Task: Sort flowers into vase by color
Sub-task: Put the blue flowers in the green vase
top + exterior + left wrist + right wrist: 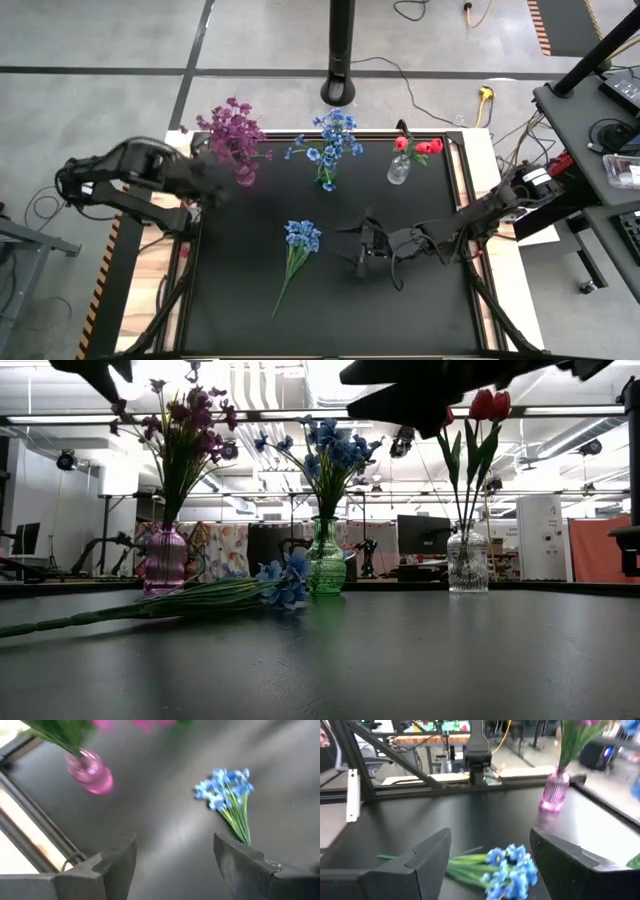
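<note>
Loose flowers: one spray of blue clustered blooms on thin green stems point(298, 245), lying flat on the black table point(250, 310), in front of the green glass vase point(327, 183); not yet sorted, likely the next pick.
Green glass vase: middle of the back row, already holding matching blue blooms point(333, 138); probable home for the loose spray.
Pink glass vase: left of the green glass vase point(165, 558), filled with purple-magenta blooms point(234, 135).
Clear glass vase: right of the green glass vase point(398, 170), holding red buds point(420, 146).
Right end effector: in front and to the right of the green glass vase point(367, 250), just beside the loose spray's blooms, fingers spread and grasping nothing; aimed at the spray, apparently lined up for a pick.
Left end effector: left of the green glass vase point(225, 185), near the pink glass vase, fingers wide apart and empty; seemingly clear of the purple blooms.
Hidden or unclear: pink glass vase largely covered by blooms and arm from above; both arms only dark shapes along the upper edge at table height; stem ends of the loose spray cut off in the low view; exact height of the right end effector over the table hard to judge.
</note>
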Controlling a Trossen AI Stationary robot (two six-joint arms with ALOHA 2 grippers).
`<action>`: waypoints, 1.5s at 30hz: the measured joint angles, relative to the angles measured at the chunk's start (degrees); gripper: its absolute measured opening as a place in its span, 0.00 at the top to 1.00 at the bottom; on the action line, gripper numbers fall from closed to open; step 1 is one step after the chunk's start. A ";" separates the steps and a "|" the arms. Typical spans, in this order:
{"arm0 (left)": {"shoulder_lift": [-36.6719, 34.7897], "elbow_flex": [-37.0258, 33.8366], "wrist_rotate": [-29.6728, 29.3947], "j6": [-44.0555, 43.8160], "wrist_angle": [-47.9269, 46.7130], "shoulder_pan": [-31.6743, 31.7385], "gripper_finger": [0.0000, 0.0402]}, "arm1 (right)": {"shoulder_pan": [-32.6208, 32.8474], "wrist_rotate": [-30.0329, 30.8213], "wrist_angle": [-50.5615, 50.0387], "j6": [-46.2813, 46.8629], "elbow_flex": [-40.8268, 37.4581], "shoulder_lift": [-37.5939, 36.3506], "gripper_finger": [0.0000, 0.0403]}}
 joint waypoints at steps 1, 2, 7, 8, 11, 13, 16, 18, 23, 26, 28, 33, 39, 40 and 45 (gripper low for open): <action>0.27 -0.85 -0.26 -1.91 0.23 -2.66 0.39 | 0.31 -0.27 -2.10 1.75 0.02 -0.80 0.34; 0.65 -1.92 -0.40 -3.85 0.85 -5.41 0.39 | 0.63 -1.31 -4.29 3.17 0.02 -1.48 0.34; 3.70 -9.09 -3.94 -12.86 12.64 -21.00 0.39 | 2.31 -8.74 -13.09 12.41 0.02 -4.19 0.34; 4.99 -10.74 -5.17 -14.12 15.93 -23.76 0.39 | 2.64 -10.24 -15.13 14.92 0.04 -4.80 0.34; 9.87 -15.24 -8.67 -17.48 26.12 -29.46 0.39 | 3.98 -14.63 -23.27 22.89 0.15 -6.19 0.34; 14.12 -17.83 -8.96 -19.34 32.49 -31.04 0.39 | 5.21 -16.71 -28.65 27.43 0.24 -6.75 0.34; 21.82 -20.31 -8.94 -19.98 42.00 -31.25 0.39 | 7.23 -17.96 -35.50 31.91 0.24 -6.77 0.34; 27.56 -20.58 -9.01 -20.03 47.60 -30.86 0.39 | 8.52 -17.94 -39.63 32.45 0.22 -6.69 0.34; 42.33 -15.25 -8.31 -22.88 48.54 -30.47 0.39 | 10.22 -17.87 -44.69 31.78 0.19 -5.82 0.34; 49.27 -8.33 -8.15 -27.55 37.89 -30.05 0.39 | 10.40 -17.87 -45.24 28.59 0.24 -5.80 0.34; 53.22 -3.11 -8.28 -30.40 30.24 -29.74 0.39 | 10.50 -17.80 -45.32 26.25 0.22 -5.82 0.34; 60.33 6.00 -7.53 -33.33 21.84 -28.60 0.39 | 10.59 -17.85 -45.05 22.00 0.22 -5.82 0.34; 65.46 10.06 -6.41 -31.84 22.22 -26.87 0.43 | 10.59 -17.85 -44.05 21.86 0.22 -5.82 0.34; 65.71 10.38 -6.37 -31.42 22.32 -26.71 0.43 | 10.59 -17.84 -44.00 21.82 0.22 -5.82 0.34; 66.24 11.25 -5.75 -30.57 22.48 -25.44 0.46 | 10.59 -17.51 -42.93 21.49 0.22 -5.82 0.34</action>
